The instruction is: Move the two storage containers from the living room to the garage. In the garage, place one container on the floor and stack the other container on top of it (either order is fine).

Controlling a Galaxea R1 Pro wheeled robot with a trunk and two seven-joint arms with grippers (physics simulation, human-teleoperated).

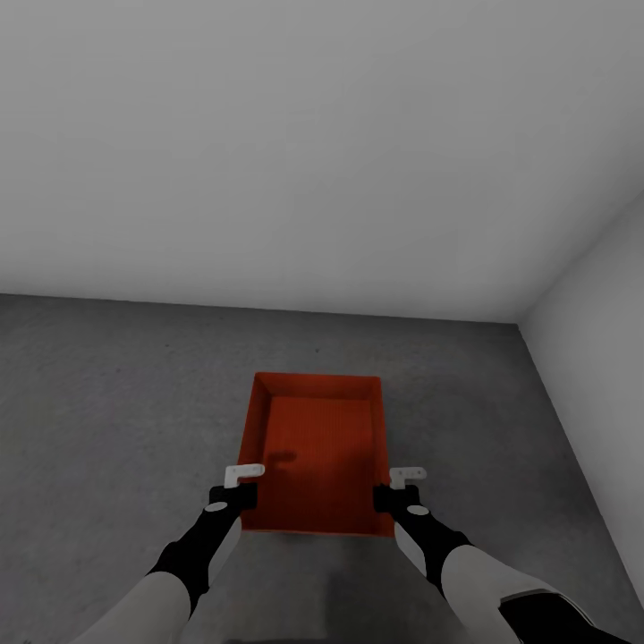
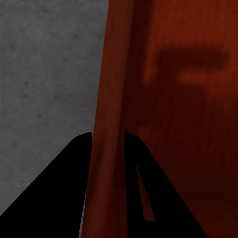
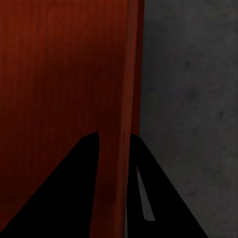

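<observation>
One orange-red storage container (image 1: pixel 317 447) lies in front of me over the dark grey concrete floor (image 1: pixel 116 402) of the garage, its open top showing the ribbed inside. My left gripper (image 1: pixel 243 474) is shut on its left wall near the near corner, and my right gripper (image 1: pixel 407 477) is shut on its right wall. In the left wrist view the gripper (image 2: pixel 107 135) straddles the thin red wall of the container (image 2: pixel 173 99). The right wrist view has the gripper (image 3: pixel 114 134) pinching the container (image 3: pixel 59 74) wall likewise. Whether the bin rests on the floor or hangs just above it I cannot tell.
A plain pale grey wall (image 1: pixel 268 179) stands ahead, and a second wall (image 1: pixel 599 286) meets it at a corner on the right. Bare concrete stretches to the left of the bin and between it and the far wall.
</observation>
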